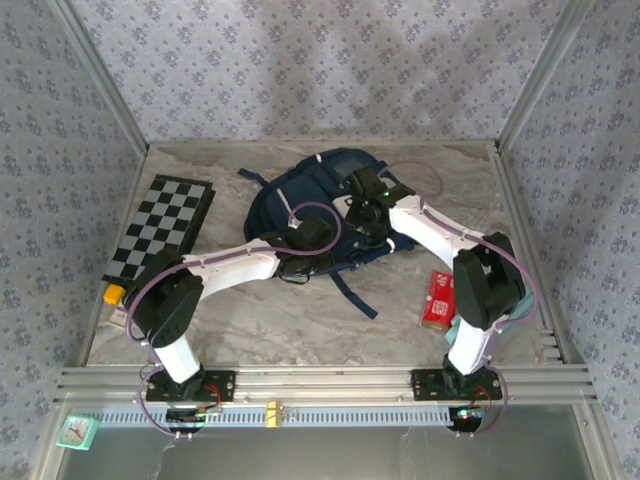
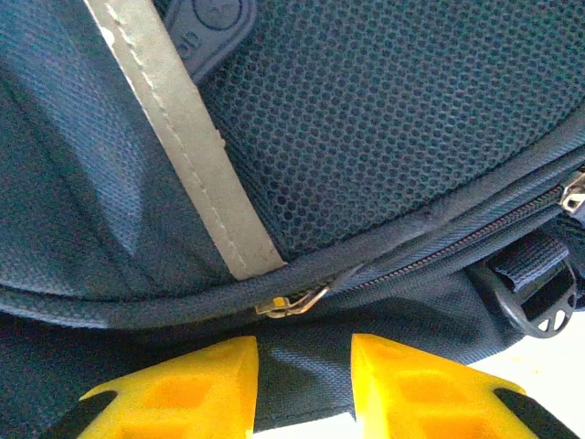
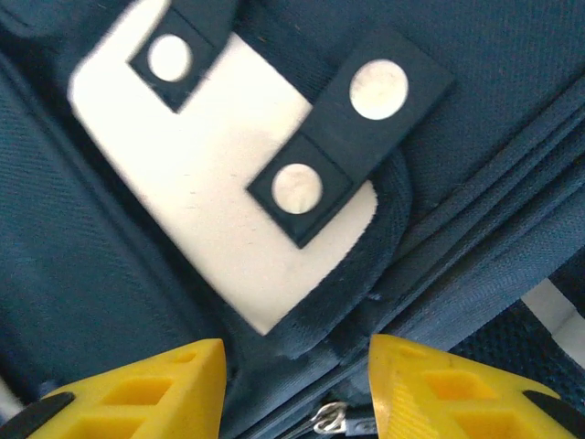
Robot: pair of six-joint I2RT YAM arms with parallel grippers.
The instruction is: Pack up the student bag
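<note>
your left hand (image 2: 304, 355) has its yellow fingers (image 2: 174, 393) drawn fairly close, and a narrow fold of navy fabric fills the gap between them edge to edge, so it is pinching the student bag (image 1: 290, 200) just below a seam. right above that fold sits a small metal zipper pull (image 2: 294, 302) on a closed zipper line. a pale grey stripe (image 2: 187, 137) runs from the top of the frame down to the seam. dark mesh (image 2: 393, 119) covers the upper right, and a black plastic buckle (image 2: 535, 302) hangs at the right edge.

your right hand (image 3: 297, 352) is spread wider, and nothing sits between its fingers. the bag's front lies beyond the gap. a white patch (image 3: 210, 183) with dark tabs and round snaps (image 3: 297, 187) takes the upper middle, and a second zipper pull (image 3: 331, 419) shows at the bottom centre between the fingers. you cannot tell whether these fingertips touch the fabric.

in the overhead view the bag lies flat on the marble worktop (image 1: 300, 320), in the middle of the frame toward the back wall. its long axis slants from upper right to lower left. one dark strap trails toward the lower right and another pokes out at the upper left. which end is the top you cannot tell. both arms reach onto it, left from the lower left, right from the lower right. a chequered board (image 1: 165, 225) lies well apart at the left, and a red box (image 1: 438, 298) lies near the right arm.
</note>
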